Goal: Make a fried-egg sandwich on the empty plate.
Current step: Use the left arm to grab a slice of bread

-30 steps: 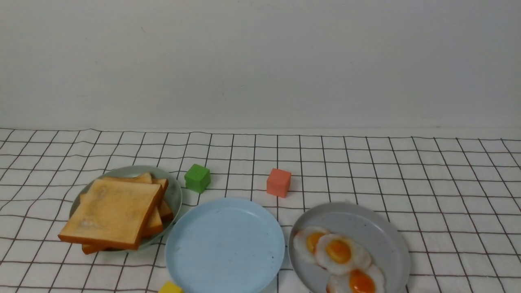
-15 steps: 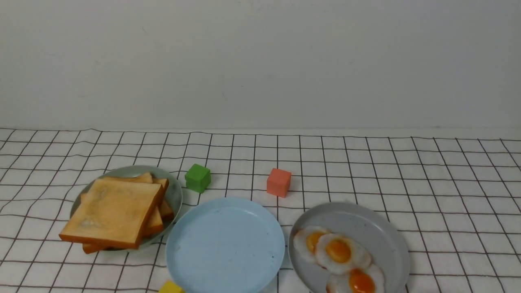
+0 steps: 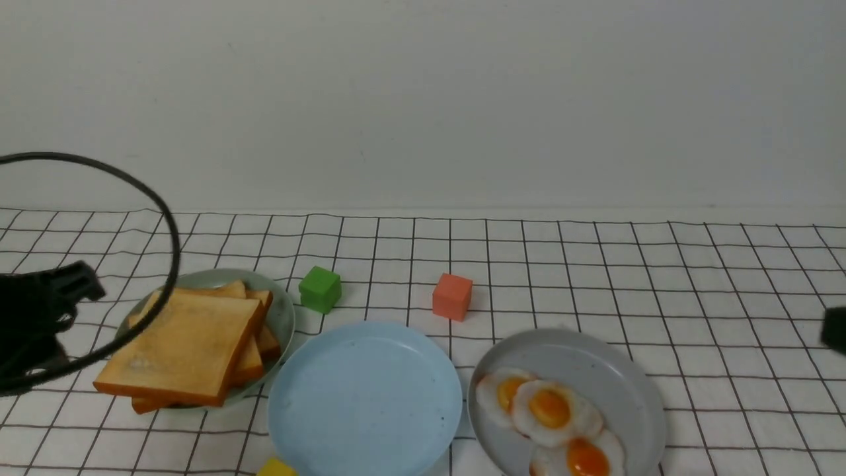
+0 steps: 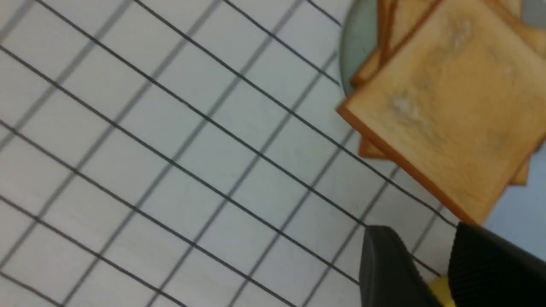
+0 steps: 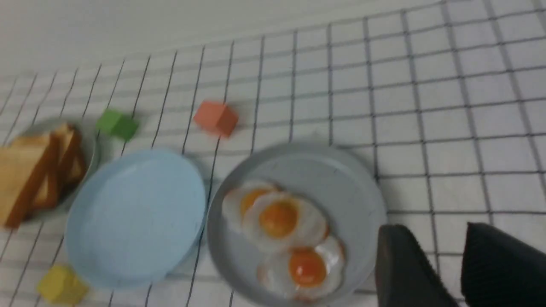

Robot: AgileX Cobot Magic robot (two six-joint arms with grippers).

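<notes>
here, a black-gridded white cloth (image 3: 595, 277) meets a plain pale wall (image 3: 423, 99) (both arms' jaws parted, empty).

The left arm (image 3: 30, 317), frame left, is matte black with a thin cable (image 3: 176, 251). The left gripper (image 4: 420, 230) has ribbed black fingers (image 4: 490, 264).

the toast stack (image 4: 448, 106) on the toast plate (image 4: 358, 55) lay just ahead of the left fingers (image 4: 384, 273), the egg plate (image 5: 337, 170) beside the right fingers (image 5: 405, 273), the empty plate (image 3: 363, 396) between both plates.
</notes>
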